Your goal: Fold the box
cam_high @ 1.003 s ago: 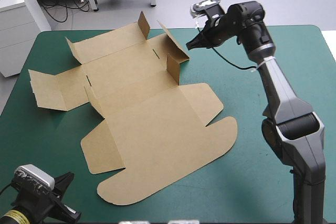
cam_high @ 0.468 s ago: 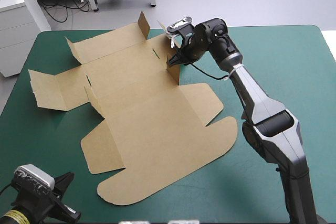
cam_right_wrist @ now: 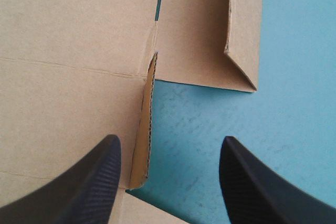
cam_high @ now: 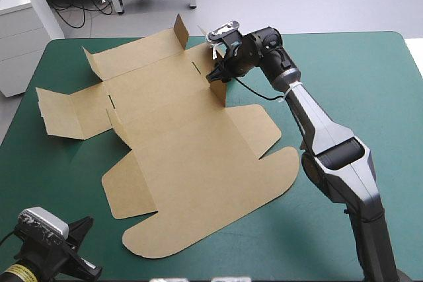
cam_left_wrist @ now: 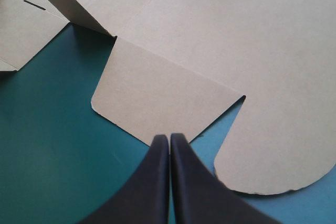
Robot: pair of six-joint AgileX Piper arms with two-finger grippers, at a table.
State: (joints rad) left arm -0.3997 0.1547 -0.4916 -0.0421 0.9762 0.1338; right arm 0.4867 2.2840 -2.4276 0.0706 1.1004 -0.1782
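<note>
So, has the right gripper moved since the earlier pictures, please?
Yes. The right gripper has swung leftward across the table, from beyond the box's right edge to its upright flap.

Brown box [cam_high: 192, 143] on teal-green table [cam_high: 370, 90]

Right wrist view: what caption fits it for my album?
Open right gripper straddling an upright flap of the brown box.
</note>
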